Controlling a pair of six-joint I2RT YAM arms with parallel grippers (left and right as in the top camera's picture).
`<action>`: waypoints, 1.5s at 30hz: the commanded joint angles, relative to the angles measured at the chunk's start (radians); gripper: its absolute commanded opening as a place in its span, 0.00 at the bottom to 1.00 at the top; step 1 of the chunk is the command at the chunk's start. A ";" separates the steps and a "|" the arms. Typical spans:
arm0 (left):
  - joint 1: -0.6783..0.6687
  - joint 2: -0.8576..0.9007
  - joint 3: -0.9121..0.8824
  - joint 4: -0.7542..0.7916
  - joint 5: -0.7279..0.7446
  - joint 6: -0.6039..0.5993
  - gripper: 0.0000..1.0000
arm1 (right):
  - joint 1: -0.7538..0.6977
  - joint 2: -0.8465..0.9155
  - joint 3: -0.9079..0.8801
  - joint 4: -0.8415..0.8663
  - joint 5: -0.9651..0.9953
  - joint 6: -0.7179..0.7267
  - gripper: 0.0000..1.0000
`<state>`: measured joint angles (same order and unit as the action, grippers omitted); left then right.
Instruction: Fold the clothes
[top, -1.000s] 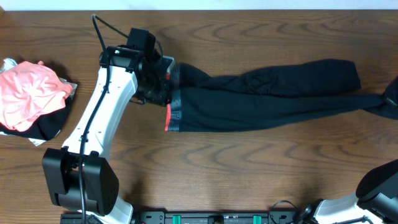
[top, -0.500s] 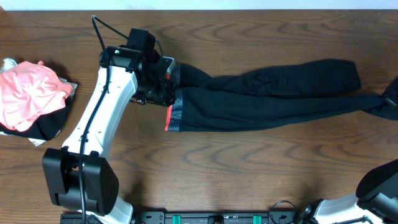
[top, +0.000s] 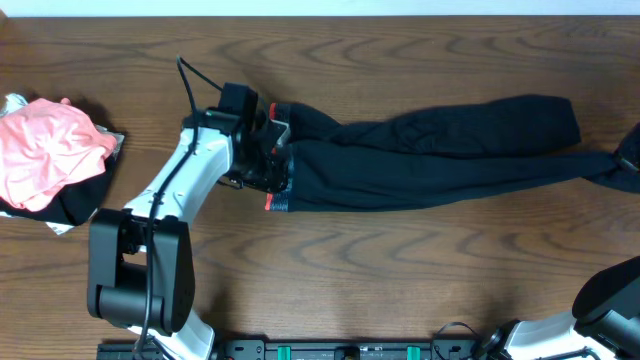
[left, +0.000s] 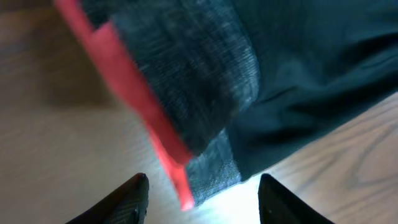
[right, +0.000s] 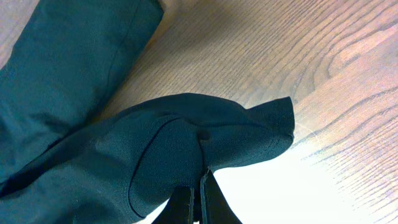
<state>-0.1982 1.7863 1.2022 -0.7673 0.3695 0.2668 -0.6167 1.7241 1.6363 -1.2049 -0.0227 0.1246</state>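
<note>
Two tools busy | left tool (left: 202, 200) has come down toward the red waistband (left: 140, 118) of the pants (top: 430, 165), fingers apart | right tool (right: 198, 198) clamped on leg hem (right: 261, 124) | fold not started yet

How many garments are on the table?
3: black pants stretched across the middle, a pink garment at far left, a black piece beneath it; more may be hidden.

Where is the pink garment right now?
Overhead view, far left of the table: the pink garment lies bunched on dark cloth, apart from the black pants.
</note>
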 joint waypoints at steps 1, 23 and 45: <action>0.003 0.007 -0.044 0.056 0.096 0.043 0.57 | -0.006 -0.004 0.010 0.000 0.015 0.002 0.01; 0.003 0.007 -0.116 0.269 0.046 0.047 0.58 | -0.006 -0.004 0.003 -0.003 0.015 0.002 0.02; -0.040 0.007 -0.117 0.288 0.035 0.024 0.58 | -0.005 -0.004 0.003 -0.003 0.014 0.002 0.02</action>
<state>-0.2169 1.7863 1.0851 -0.4854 0.3744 0.2890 -0.6167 1.7241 1.6363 -1.2079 -0.0223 0.1246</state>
